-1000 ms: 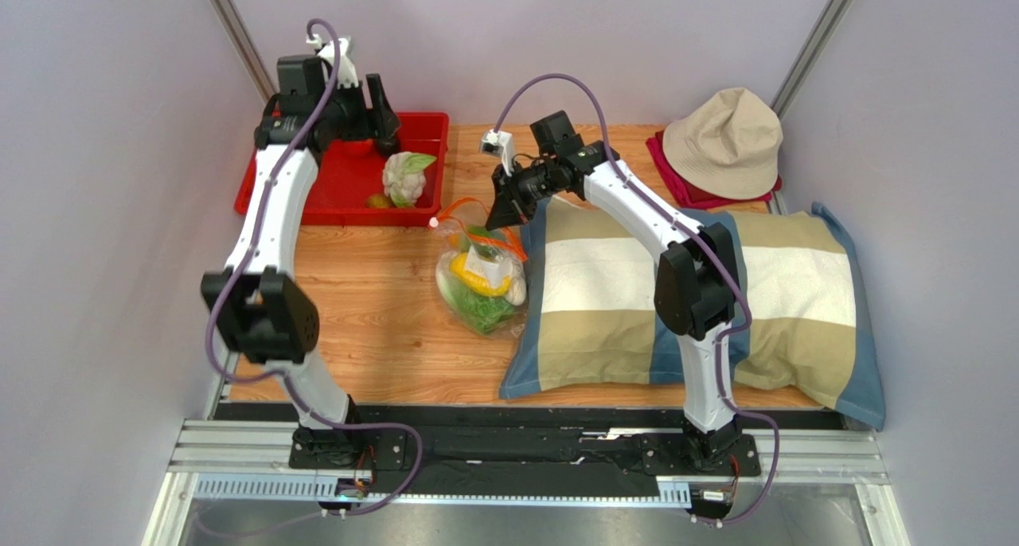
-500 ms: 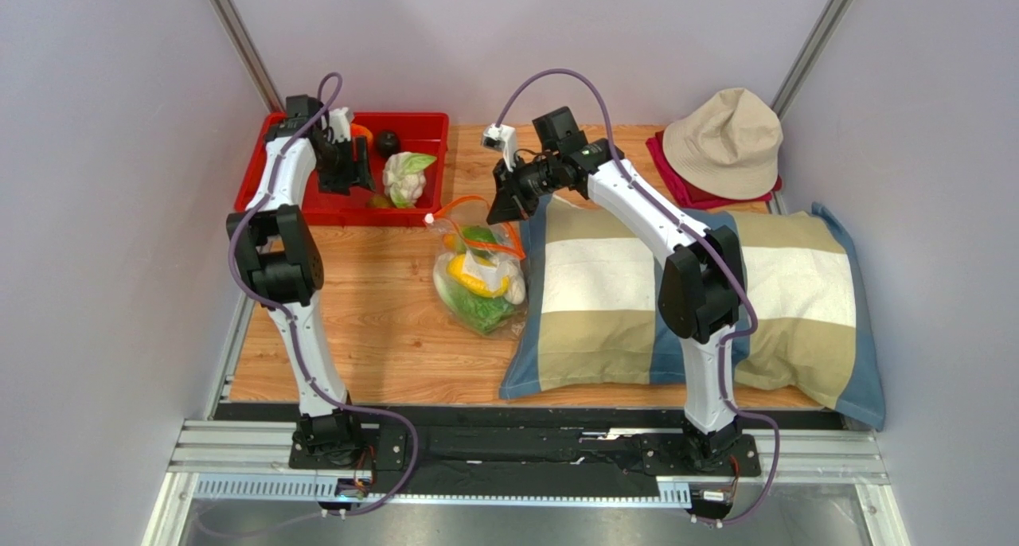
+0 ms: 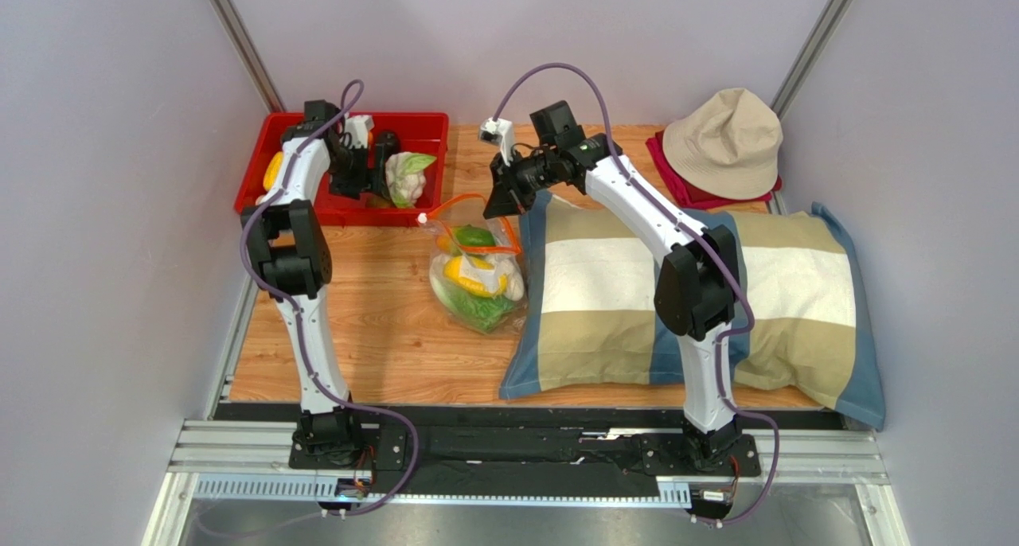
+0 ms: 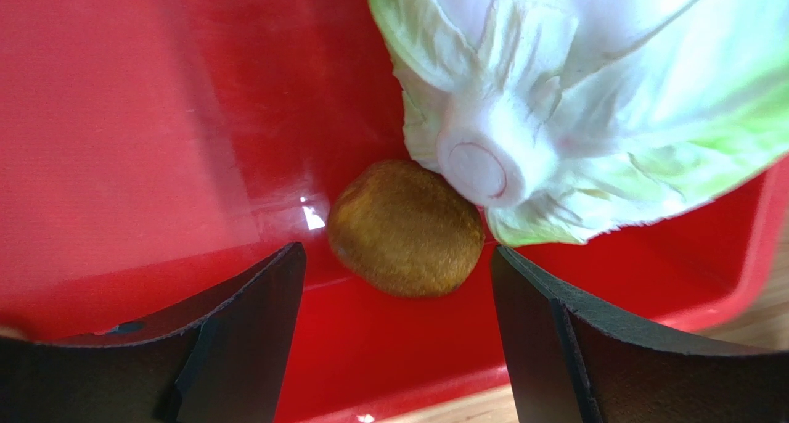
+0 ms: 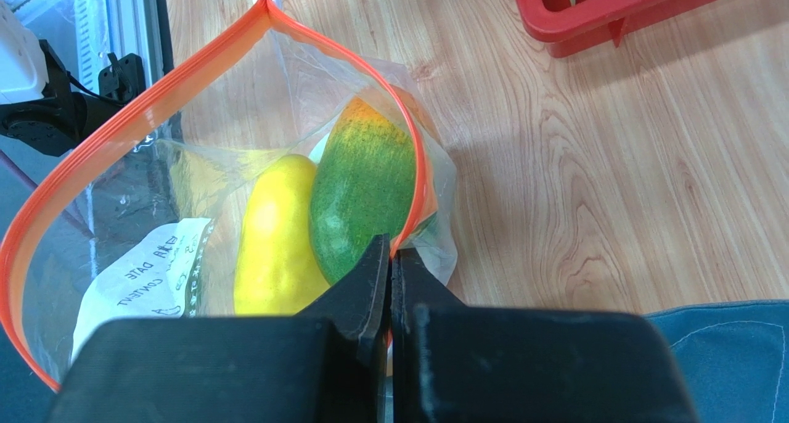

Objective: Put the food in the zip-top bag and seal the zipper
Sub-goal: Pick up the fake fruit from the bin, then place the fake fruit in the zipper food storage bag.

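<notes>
Closing on the brown piece (image 4: 405,229) is where it could go wrong: the left hand (image 4: 396,256), fingers spread wide apart, straddles it low in the red tray (image 4: 139,118), but the piece is round & touches the pale leafy veg (image 4: 574,118) on one side. An off-centre pinch may squirt it toward the tray wall or drag the leaves along w/ it. Other risk is at the zip-top bag (image 5: 185,118): the right hand (image 5: 391,256), fingers pressed together, is clamped on the orange zipper (image 5: 111,127) and holds the mouth open. That's a thin hold; if the strip slides out, the mouth sags shut & the next drop lands on the counter (image 3: 371,319). Bag sits on the counter betw. tray and checked pillow (image 3: 718,295), holding a yellow piece (image 5: 269,238), a green-orange one (image 5: 361,192) and lettuce (image 3: 479,310) lower down. Pillow edge is just beside the bag; hat (image 3: 724,140) well apart at the far corner. Neither blocks the tray-to-bag path, though the right arm crowds the bag's far side.
</notes>
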You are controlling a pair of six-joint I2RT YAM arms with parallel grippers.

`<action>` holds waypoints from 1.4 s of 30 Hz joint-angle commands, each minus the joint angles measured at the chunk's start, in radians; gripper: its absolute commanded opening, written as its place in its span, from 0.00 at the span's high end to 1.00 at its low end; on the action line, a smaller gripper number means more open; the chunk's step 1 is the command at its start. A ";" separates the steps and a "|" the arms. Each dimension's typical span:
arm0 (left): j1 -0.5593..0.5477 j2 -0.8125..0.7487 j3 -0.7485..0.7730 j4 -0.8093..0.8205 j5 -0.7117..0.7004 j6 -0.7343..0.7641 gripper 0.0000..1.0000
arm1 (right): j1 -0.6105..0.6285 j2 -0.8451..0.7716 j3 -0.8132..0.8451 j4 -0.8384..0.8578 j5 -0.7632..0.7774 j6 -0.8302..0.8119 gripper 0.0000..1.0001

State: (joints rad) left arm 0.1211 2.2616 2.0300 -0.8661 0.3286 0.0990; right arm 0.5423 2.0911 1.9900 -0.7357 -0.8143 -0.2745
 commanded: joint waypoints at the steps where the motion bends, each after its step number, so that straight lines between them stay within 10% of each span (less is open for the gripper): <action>1: -0.029 0.024 0.010 -0.007 -0.020 0.061 0.18 | 0.005 0.017 0.070 -0.008 -0.013 -0.015 1.00; 10: -0.028 0.084 0.026 0.012 -0.166 0.082 0.26 | 0.005 0.024 0.079 -0.007 -0.016 -0.005 1.00; 24: 0.022 -0.166 0.048 0.029 -0.080 0.041 0.65 | 0.013 0.006 0.090 0.012 -0.031 0.026 1.00; 42: -0.156 -0.775 -0.288 0.010 0.494 -0.200 0.63 | 0.042 -0.092 0.056 -0.017 -0.079 0.087 1.00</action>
State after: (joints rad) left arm 0.0025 1.5455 1.8568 -0.8677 0.7181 -0.0418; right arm 0.5823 2.0663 2.0300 -0.7670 -0.8555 -0.2047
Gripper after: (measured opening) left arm 0.706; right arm 0.010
